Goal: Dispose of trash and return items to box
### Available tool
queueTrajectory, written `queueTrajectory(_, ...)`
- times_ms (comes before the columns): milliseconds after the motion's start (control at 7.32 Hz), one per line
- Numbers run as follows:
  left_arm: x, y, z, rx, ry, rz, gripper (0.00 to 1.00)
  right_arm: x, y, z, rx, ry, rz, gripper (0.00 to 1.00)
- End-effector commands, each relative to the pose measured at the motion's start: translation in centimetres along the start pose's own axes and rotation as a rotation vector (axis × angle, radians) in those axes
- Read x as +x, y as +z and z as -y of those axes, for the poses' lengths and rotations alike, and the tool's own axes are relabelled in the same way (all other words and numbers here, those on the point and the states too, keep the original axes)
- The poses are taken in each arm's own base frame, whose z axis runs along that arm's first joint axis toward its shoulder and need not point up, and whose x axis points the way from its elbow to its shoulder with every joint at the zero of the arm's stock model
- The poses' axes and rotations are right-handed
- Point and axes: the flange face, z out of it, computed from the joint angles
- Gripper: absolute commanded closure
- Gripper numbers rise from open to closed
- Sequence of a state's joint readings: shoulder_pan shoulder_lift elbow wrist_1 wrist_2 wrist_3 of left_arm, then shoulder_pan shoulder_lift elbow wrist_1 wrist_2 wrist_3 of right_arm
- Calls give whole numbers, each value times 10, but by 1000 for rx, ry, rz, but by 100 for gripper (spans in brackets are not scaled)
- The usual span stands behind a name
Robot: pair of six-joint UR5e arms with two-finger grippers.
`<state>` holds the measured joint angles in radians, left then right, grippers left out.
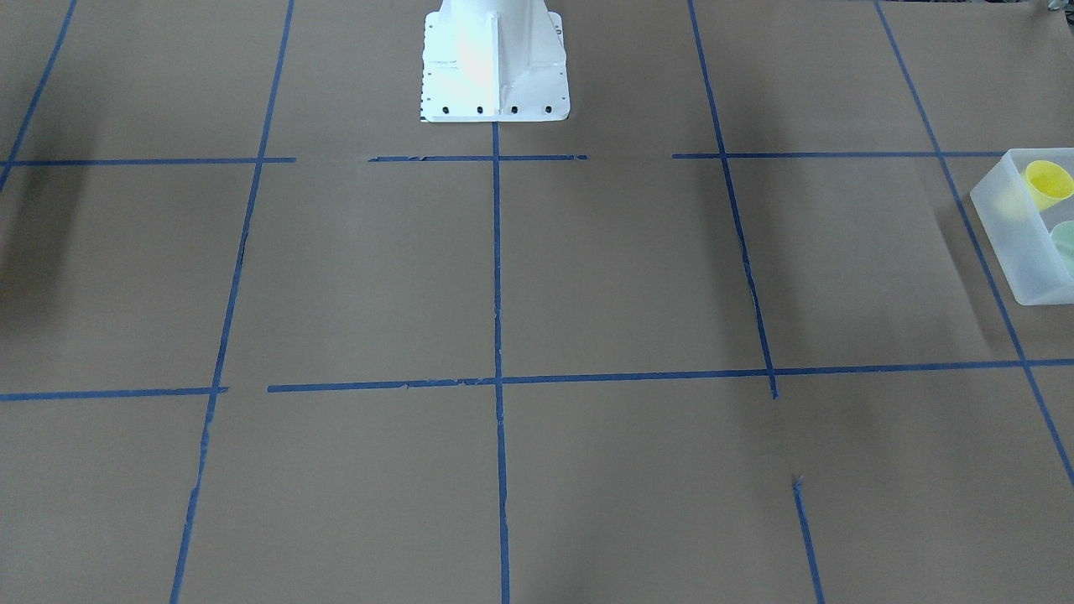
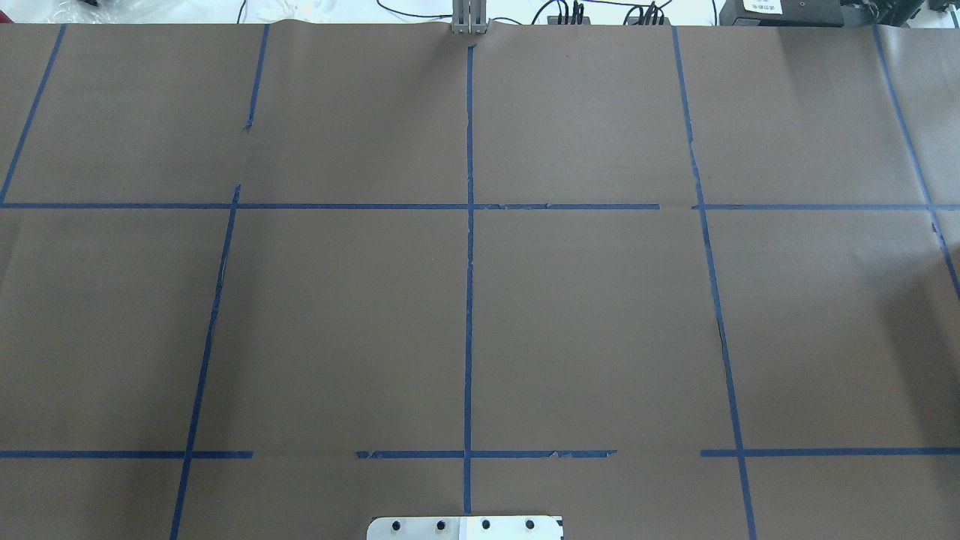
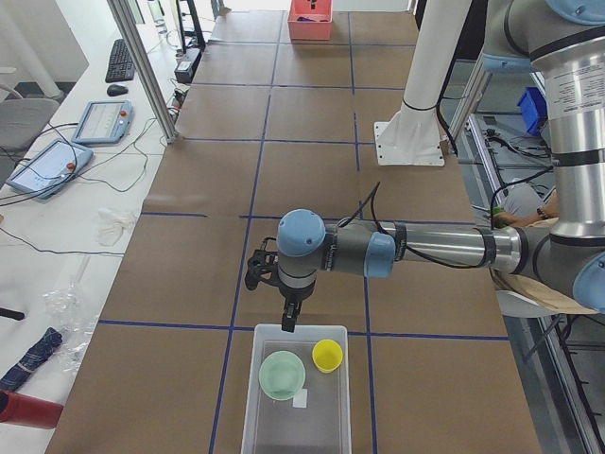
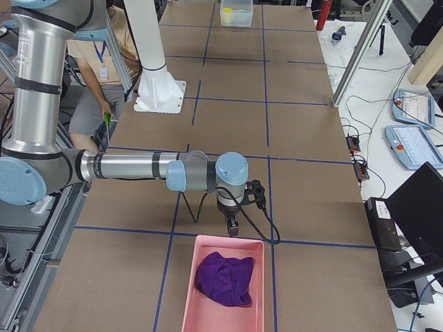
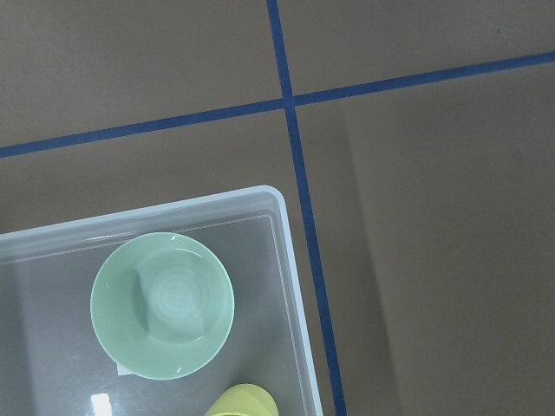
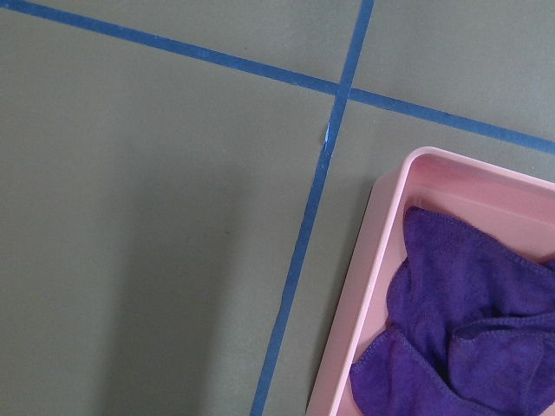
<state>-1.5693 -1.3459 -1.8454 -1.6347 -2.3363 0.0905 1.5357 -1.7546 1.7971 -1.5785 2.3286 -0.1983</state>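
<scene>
The frosted white box (image 3: 253, 402) stands at the table's left end and holds the mint-green bowl (image 3: 283, 375) and the yellow cup (image 3: 328, 355). My left gripper (image 3: 288, 322) hangs just above the box's far rim, seen only in the exterior left view; I cannot tell if it is open or shut. The left wrist view looks down on the bowl (image 5: 162, 304), the cup's rim (image 5: 243, 401) and the box corner (image 5: 295, 286). The box (image 1: 1011, 243) and cup (image 1: 1049, 183) also show in the front view. My right gripper (image 4: 233, 227) hangs above a pink tray's rim; whether it is open or shut is unclear.
A pink tray (image 4: 190, 277) with a purple cloth (image 4: 223, 278) sits at the table's right end, also in the right wrist view (image 6: 364, 277). The white robot pedestal (image 1: 495, 59) stands at the table's back middle. Blue tape lines grid the brown paper.
</scene>
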Motion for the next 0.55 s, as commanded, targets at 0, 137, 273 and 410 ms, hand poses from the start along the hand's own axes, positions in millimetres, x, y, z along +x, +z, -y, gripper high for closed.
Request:
queueTrajectory(0,2,-2,4,7,6,-1,0,0,0,1,2,-1,1,0)
queueTrajectory(137,3,-4,8,11,9,0,0,0,0,1,2,-1,1,0)
queueTrajectory(273,3,-4,8,11,11,0,0,1,1,1,-1,1,2,0)
queueTrajectory(410,3,-4,8,11,11,0,0,1,1,1,-1,1,2,0)
